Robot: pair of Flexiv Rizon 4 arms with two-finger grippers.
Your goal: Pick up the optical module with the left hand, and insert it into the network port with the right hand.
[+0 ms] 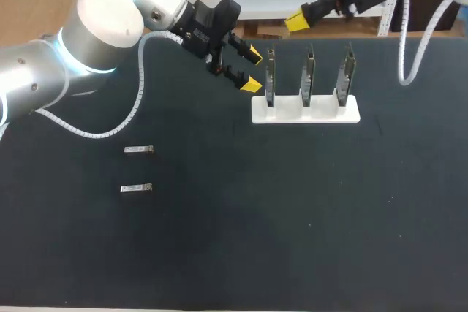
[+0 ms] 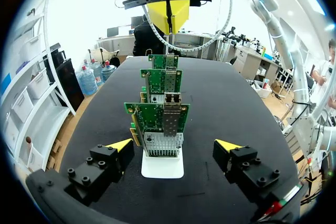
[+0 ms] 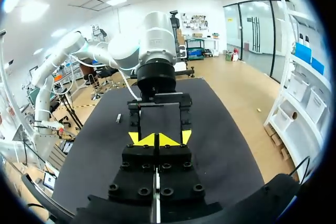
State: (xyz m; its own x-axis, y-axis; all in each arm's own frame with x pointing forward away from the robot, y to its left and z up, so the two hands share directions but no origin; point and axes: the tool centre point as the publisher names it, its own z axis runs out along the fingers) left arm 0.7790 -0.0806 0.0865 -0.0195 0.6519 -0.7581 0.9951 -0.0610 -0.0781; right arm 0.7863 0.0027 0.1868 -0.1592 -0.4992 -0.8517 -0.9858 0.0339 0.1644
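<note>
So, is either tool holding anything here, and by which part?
Nothing is held. The left tool is open beside the rack; the right tool is shut on nothing. Both modules lie on the table.

Table top (image 1: 292, 217): matt black, cloth-like. Ahead of left gripper (image 1: 252, 69), matt black body, yellow plastic tips: smooth white plastic stand (image 1: 306, 109), green circuit boards (image 2: 144, 115), dull grey metal port cage (image 2: 171, 113). Optical modules (image 1: 138, 150): shiny metal.

rear card (image 2: 163, 61) mostly hidden behind middle card (image 2: 161, 81) | optical module (image 3: 118, 118), probably: blurred
</note>
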